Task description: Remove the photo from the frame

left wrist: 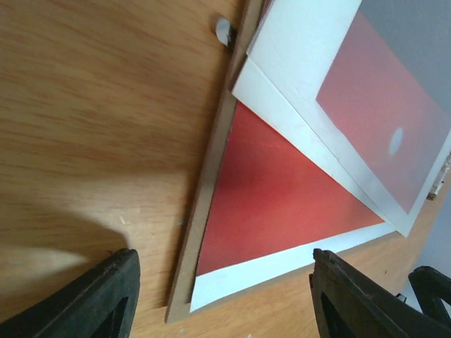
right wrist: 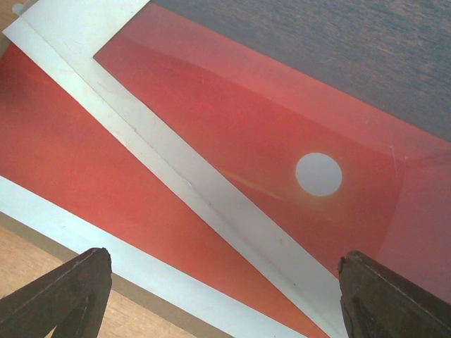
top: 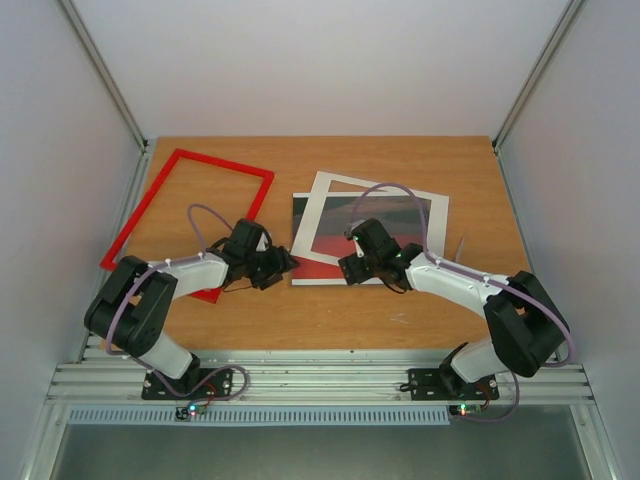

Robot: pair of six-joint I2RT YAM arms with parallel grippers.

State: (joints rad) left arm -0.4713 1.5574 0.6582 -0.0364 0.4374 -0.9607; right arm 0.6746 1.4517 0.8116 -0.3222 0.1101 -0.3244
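The red frame (top: 190, 208) lies empty on the table at the left, apart from the rest. The photo (top: 328, 247), a red sunset print with a white margin, lies flat on a brown backing board (left wrist: 204, 211). A white mat with a dark pane (top: 335, 186) lies askew on top of it; the white sun (right wrist: 318, 174) shows through the pane. My left gripper (top: 288, 263) is open and empty, low at the photo's near-left corner (left wrist: 282, 190). My right gripper (top: 350, 268) is open and empty, just above the photo's near edge (right wrist: 70, 162) and the mat's strip (right wrist: 211, 204).
The wooden table (top: 330, 310) is enclosed by white walls at the back and sides. A small metal clip (left wrist: 223, 31) sticks out at the backing board's edge. A metal rail (top: 320, 380) runs along the near edge by the arm bases.
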